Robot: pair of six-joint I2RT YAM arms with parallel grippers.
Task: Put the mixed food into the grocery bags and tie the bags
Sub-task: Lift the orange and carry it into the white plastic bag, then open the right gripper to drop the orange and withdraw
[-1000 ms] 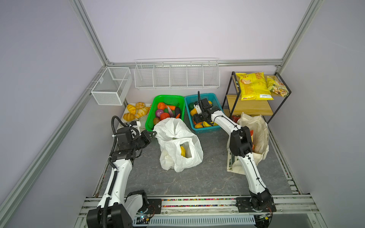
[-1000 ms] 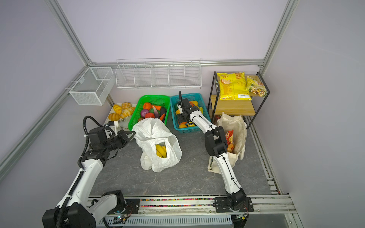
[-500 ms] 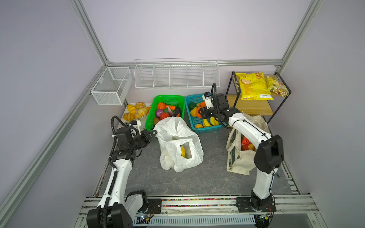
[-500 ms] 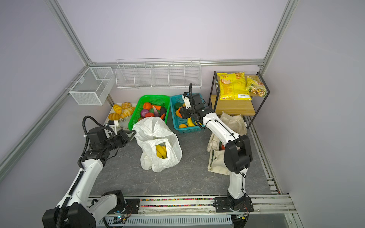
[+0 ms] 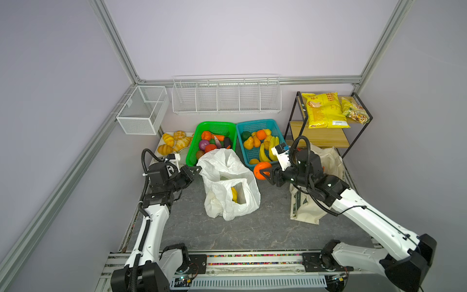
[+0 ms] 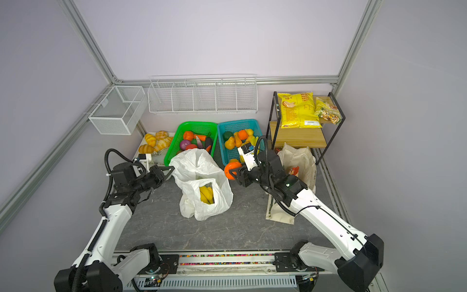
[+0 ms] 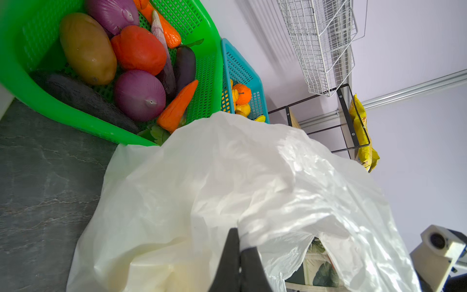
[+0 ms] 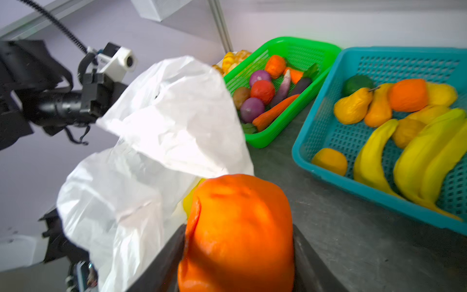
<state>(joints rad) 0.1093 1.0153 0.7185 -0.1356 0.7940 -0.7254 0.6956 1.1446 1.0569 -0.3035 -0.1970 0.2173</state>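
The orange toy fruit (image 8: 237,232) sits squeezed between my right gripper's (image 5: 263,174) two dark fingers (image 8: 161,263), its soft skin creased on one side where it is pressed. In both top views that fruit (image 6: 232,170) hangs at the near corner of the teal basket (image 5: 260,123), just beside the white plastic bag (image 5: 227,182) and apart from its opening.

The bag stands crumpled in the middle of the grey table (image 5: 252,227). Its upper part is drawn up into a peak, and a loop handle in front gapes wide enough to show a yellow toy banana (image 6: 206,194) inside. My left gripper (image 7: 238,252) is clenched on the bag's thin film, tips pressed together with the plastic bunched between them (in the top views I meet the bag at its left edge (image 6: 174,168)).

On the far side of my right arm the canvas tote (image 6: 300,159) slumps open with a red snack packet (image 6: 293,171) showing in its mouth; my arm hides much of its front.

Behind the bags, the teal basket holds more bananas (image 8: 374,156), pears and an orange. The green basket (image 5: 214,124) next to it holds onions, carrots and a tomato. A big yellow chip bag (image 5: 324,110) lies on the black-framed shelf (image 5: 321,136) beyond the tote.
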